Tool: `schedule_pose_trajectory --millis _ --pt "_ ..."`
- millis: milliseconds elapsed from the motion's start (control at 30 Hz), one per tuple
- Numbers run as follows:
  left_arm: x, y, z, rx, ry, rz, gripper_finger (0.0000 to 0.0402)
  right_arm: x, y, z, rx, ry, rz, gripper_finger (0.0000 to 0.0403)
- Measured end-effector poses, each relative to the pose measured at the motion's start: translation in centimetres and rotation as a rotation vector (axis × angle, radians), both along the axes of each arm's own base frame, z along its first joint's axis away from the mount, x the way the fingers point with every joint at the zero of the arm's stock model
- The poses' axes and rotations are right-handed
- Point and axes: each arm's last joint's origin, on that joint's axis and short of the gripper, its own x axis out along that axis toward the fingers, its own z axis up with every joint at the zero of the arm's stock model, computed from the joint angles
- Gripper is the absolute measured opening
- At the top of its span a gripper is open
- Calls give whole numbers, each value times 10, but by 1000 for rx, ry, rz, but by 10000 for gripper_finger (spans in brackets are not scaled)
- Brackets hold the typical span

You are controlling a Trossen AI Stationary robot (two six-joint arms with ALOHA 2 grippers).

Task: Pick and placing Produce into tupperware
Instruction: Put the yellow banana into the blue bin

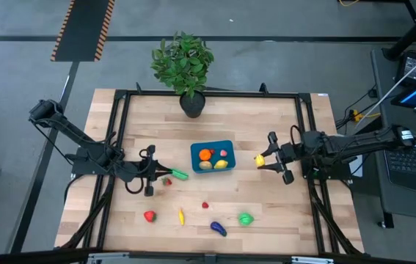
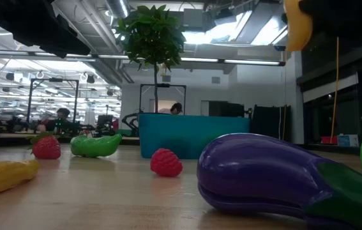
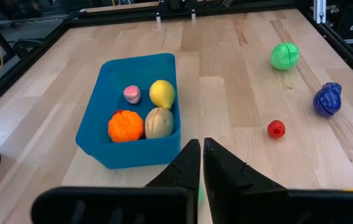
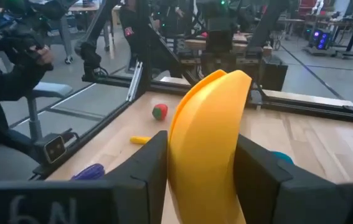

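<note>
Right wrist view: gripper (image 4: 201,174) housing reads "6N".

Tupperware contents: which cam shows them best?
Left wrist view: it looks down into the tupperware, showing five pieces: orange, tan, yellow, pink, red. High view shows the tupperware and contents too, but tiny. Low view shows only its side wall. Right wrist view is mostly blocked by the held yellow piece.
</note>
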Motion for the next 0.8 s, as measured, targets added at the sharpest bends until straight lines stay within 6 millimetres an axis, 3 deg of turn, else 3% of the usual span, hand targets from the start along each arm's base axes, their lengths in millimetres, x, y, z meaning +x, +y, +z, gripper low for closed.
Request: schedule_pose_trajectory --millis 433,633,800 --pt "-1 0 -1 8 13 0 5 33 -23 -17 13 23 -229 147" --pt "-1 0 -2 11 17 0 21 41 -31 -24 19 68 -269 147" --pt "-1 1 -2 16 24 0 33 56 -32 -19 0 88 -240 147"
